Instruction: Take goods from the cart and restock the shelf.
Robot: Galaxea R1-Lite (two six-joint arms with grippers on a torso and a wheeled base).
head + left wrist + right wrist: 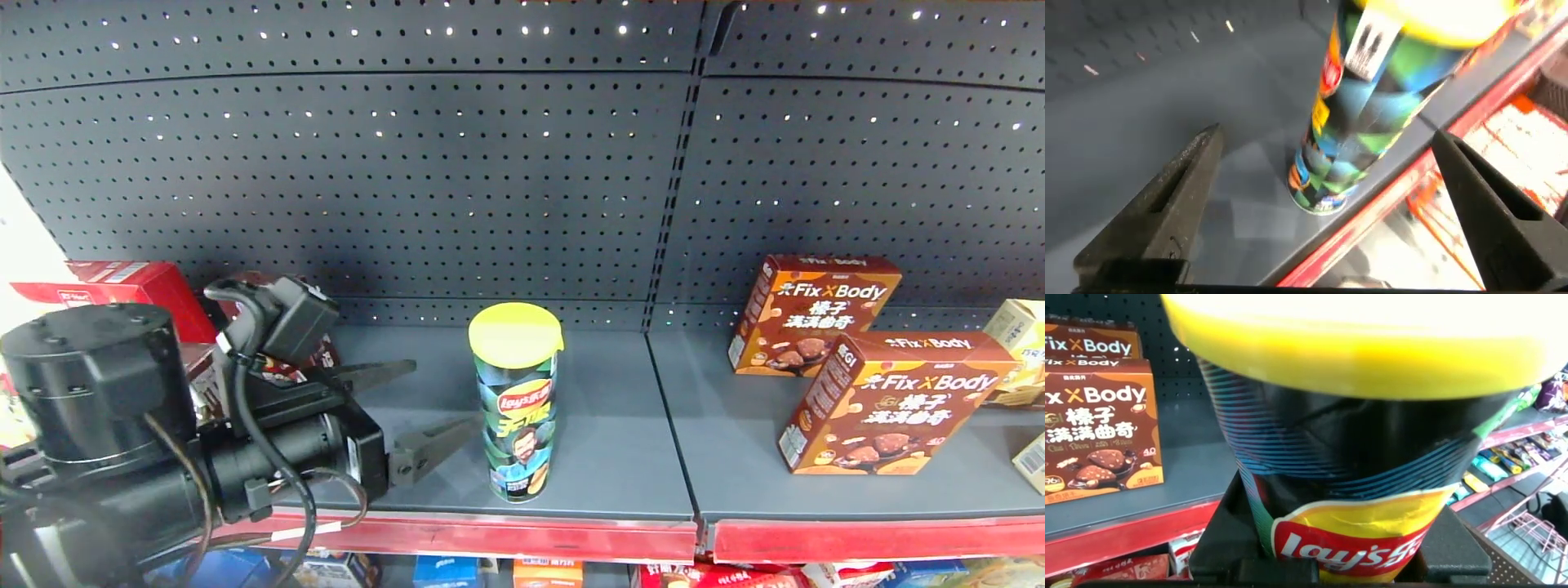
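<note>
On the grey metal shelf [604, 457], near the front edge, a chip can [516, 404] stands upright (tall tube, yellow plastic lid, green-black label w/ a red-yellow logo). Just left of it is the left gripper [441, 398], jaws wide, not touching. The right gripper [1331, 551] jaws clamp a second chip can [1372, 457], same lid. Two brown cookie boxes [886, 400] sit on the shelf at right.

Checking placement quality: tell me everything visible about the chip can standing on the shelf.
The chip can is a tall cylinder with a yellow plastic-looking lid and a glossy dark green and blue printed wrap. It stands upright on the grey shelf, near its red front edge. The left gripper is open beside it, fingers clear of it; nothing else touches it.
</note>
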